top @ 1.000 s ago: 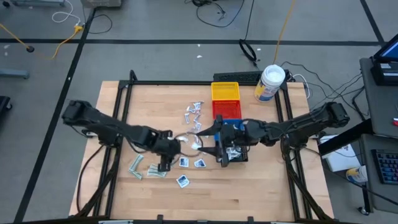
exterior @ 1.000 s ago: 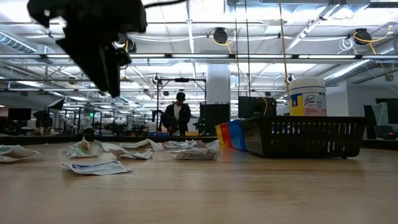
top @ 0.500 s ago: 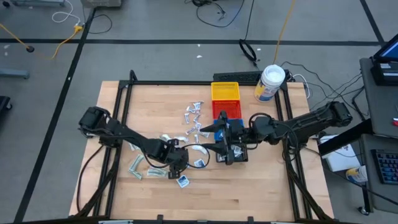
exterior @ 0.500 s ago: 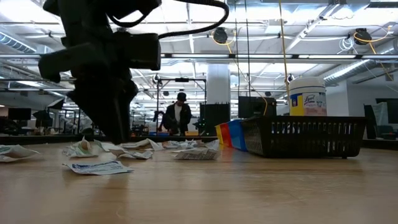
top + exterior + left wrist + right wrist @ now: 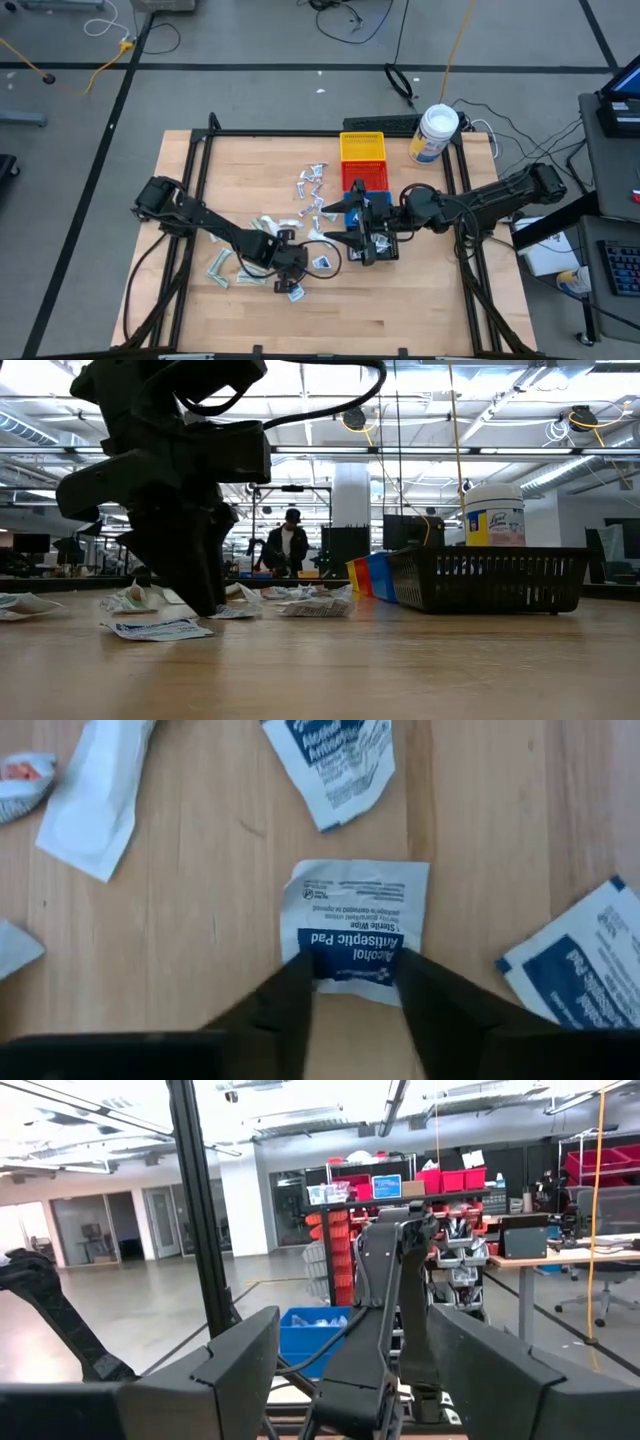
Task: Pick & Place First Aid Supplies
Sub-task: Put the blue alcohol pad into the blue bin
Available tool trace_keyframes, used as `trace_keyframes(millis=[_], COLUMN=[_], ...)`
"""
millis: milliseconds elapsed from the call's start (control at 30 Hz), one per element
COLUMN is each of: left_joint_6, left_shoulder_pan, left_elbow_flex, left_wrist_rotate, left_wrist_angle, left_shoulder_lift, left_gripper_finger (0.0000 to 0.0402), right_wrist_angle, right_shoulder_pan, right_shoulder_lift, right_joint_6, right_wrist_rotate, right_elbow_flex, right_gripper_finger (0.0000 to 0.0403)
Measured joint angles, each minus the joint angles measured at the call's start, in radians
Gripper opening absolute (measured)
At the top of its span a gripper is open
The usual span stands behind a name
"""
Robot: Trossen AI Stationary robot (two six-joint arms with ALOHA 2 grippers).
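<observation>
Left gripper: down at the table, fingers straddling a white and blue alcohol pad packet and narrowing on it; whether the packet is pinched yet, I cannot tell.
Loose supplies: other first aid packets lie scattered on the wooden table, left of the bins.
Right gripper: hovers beside the black bin, fingers spread wide, holding nothing I can see.
Step in hand: judged to be the pick of one packet.
Next move: likely calls for closing fully, lifting cleanly, then carrying toward a bin.
Left wrist view only: shows the packet's print and the fingers either side.
High view only: shows both arms and the bin row.
Low view only: shows a person far behind.
</observation>
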Motion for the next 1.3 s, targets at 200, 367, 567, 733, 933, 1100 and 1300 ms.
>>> trace_keyframes(millis=[200,367,567,733,933,1100,1300], left_joint_6=[0.039,-0.031,-0.119,-0.109,-0.049,0.054,0.117], left_shoulder_pan=[0.003,0.003,-0.010,-0.012,-0.011,-0.002,0.055], left_elbow_flex=[-0.001,-0.006,-0.029,-0.170,-0.399,-0.465,-0.460], left_wrist_rotate=[0.038,0.031,-0.099,-0.197,-0.284,-0.319,-0.299], left_wrist_angle=[0.010,-0.010,0.053,0.379,0.862,1.116,1.250], left_shoulder_lift=[0.001,-0.031,-0.212,-0.371,-0.493,-0.506,-0.516], left_gripper_finger=[0.0014,0.0004,0.0002,0.0001,0.0001,0.0000,0.0000], right_wrist_angle=[0.000,0.004,-0.017,-0.039,-0.040,-0.088,-0.181], right_shoulder_pan=[0.000,0.000,-0.006,-0.019,-0.024,-0.030,-0.052], right_shoulder_lift=[0.000,0.000,0.000,0.000,0.000,0.000,0.000], right_joint_6=[0.000,-0.018,-0.019,-0.028,-0.094,-0.079,0.010], right_wrist_rotate=[0.000,0.000,0.004,0.007,0.091,0.106,0.085], right_elbow_flex=[0.000,0.000,0.000,0.000,0.000,0.000,-0.001], right_gripper_finger=[0.0251,0.0251,0.0251,0.0251,0.0251,0.0251,0.0251])
